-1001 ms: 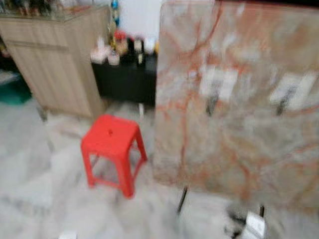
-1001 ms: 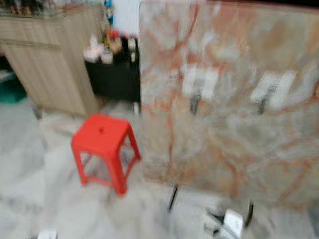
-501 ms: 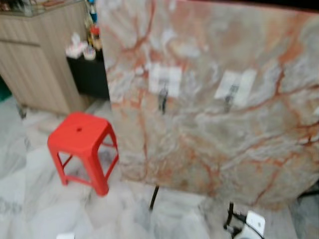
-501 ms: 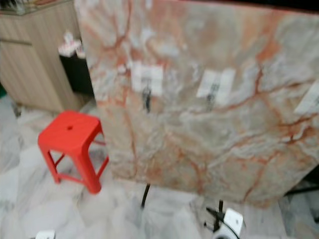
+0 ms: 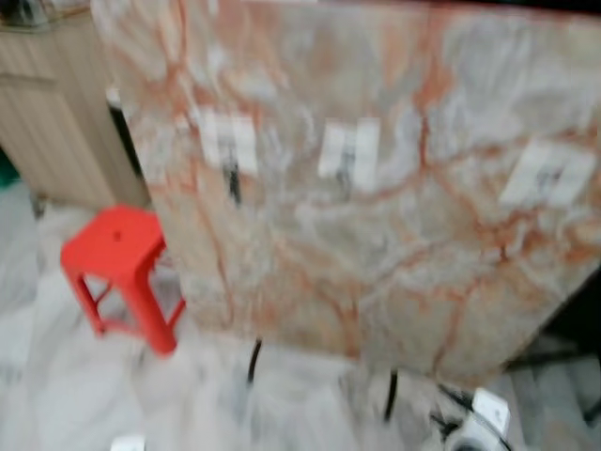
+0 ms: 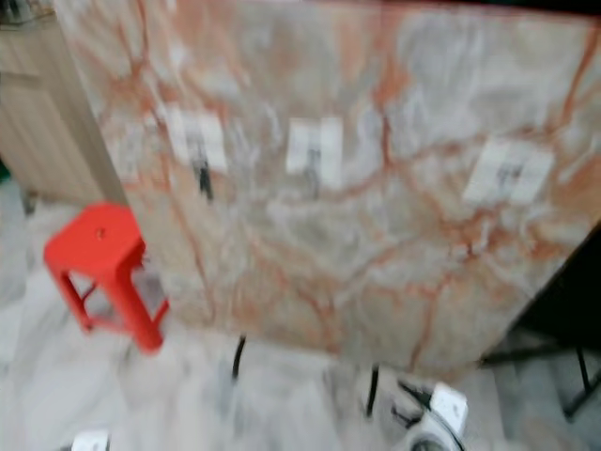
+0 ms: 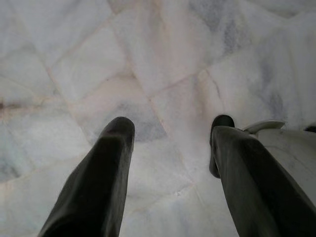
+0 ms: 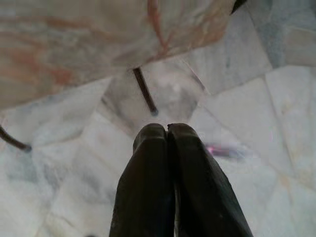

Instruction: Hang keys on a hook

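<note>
Ahead of me: a large marble-patterned panel (image 5: pixel 376 216) with orange veins stands tilted on thin dark legs over a pale marble floor (image 7: pixel 148 74). My head views are blurred.
Beside the panel: a red plastic stool (image 5: pixel 117 272) stands on my left, with a wooden cabinet (image 5: pixel 47 122) behind it.
Hooks: three white adhesive pads sit in a row across the panel, each with a small dark hook: left hook (image 5: pixel 229 155), middle hook (image 5: pixel 348 155), right hook (image 5: pixel 545 177).
Keys: they hang from my right gripper, seen as a small purplish blur, too smeared to make out in detail.
Left gripper: (image 7: pixel 168 143) hangs over bare floor, fingers spread wide, nothing between them.
Right gripper: (image 8: pixel 167 131) points at the floor near a panel leg, fingers pressed together; the keys hang from its fingertips.
Handling, my judgement: keys are light, rigid, slippery metal that dangles and swings. I would pinch the ring or a key's flat head, leaving the ring's loop free for the hook.
</note>
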You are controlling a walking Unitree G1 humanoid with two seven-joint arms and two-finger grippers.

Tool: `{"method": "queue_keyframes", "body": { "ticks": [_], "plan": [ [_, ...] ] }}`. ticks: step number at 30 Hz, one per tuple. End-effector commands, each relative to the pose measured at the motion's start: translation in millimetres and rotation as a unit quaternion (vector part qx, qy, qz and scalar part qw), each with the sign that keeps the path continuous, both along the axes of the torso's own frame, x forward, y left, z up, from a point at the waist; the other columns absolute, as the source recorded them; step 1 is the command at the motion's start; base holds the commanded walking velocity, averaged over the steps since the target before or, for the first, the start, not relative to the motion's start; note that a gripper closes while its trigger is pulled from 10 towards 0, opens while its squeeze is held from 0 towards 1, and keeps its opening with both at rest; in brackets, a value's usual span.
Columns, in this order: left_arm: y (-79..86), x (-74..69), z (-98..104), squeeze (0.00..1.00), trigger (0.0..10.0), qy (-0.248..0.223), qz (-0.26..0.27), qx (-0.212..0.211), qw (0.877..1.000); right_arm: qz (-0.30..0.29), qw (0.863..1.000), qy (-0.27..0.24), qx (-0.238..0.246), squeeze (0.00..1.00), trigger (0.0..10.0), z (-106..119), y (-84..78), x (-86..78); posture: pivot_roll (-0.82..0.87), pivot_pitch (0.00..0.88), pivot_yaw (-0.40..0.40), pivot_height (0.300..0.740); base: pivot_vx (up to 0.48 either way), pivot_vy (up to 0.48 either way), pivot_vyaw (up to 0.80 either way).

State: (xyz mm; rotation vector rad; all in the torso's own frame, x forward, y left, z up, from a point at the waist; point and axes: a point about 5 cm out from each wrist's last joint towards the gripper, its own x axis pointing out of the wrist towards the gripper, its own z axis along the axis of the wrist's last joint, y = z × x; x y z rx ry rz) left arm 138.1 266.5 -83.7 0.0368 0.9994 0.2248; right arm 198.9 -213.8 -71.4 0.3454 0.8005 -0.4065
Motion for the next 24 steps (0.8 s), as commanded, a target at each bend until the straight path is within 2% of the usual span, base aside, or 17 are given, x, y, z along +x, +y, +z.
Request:
{"method": "queue_keyframes", "body": {
  "ticks": [1, 8, 11, 24],
  "plan": [
    [1.7, -0.9, 0, 0.00, 10.0, 0.006, -0.001, 0.005, 1.000, -0.007, 1.000, -0.009, -0.002, 0.00, 10.0, 3, -1.6, 3.6, 0.04, 0.000, -0.023, 0.740, 0.000, 0.000, 0.00],
    [0.7, -1.1, 0, 0.00, 10.0, 0.005, 0.006, 0.000, 1.000, -0.009, 1.000, -0.018, -0.003, 0.00, 10.0, 5, 0.0, 8.2, 0.03, 0.000, -0.024, 0.740, 0.000, 0.000, 0.00],
    [0.4, -1.5, -1, 0.00, 10.0, 0.005, 0.010, -0.001, 1.000, -0.010, 1.000, -0.018, -0.003, 0.00, 10.0, 5, 0.3, 9.2, 0.03, 0.000, -0.025, 0.740, 0.000, 0.480, 0.00],
    [0.6, -1.2, -1, 0.00, 10.0, 0.007, 0.003, 0.001, 1.000, -0.008, 0.999, -0.035, -0.005, 0.00, 10.0, 11, 4.0, 18.8, 0.04, 0.000, -0.025, 0.740, 0.000, 0.070, -0.76]
  ]
}}
